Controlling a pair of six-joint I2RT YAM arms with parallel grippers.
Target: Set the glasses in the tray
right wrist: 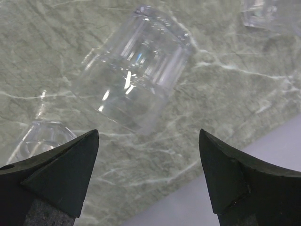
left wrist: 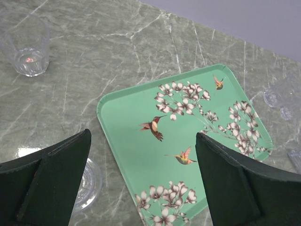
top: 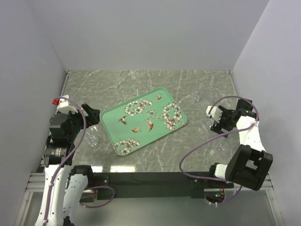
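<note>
The mint-green tray with blossoms and birds lies mid-table with nothing in it; it also shows in the left wrist view. My left gripper is open and empty over the tray's left edge. One clear glass stands just left of the tray, under my left finger. Another glass stands farther off. My right gripper is open and empty, right of the tray. A glass lies just ahead of its fingertips, slanted in that view. Two more glasses stand nearby.
The grey marble table is walled on three sides. In the right wrist view the table edge and wall sit close below the fingers, with a glass at lower left and one at top right.
</note>
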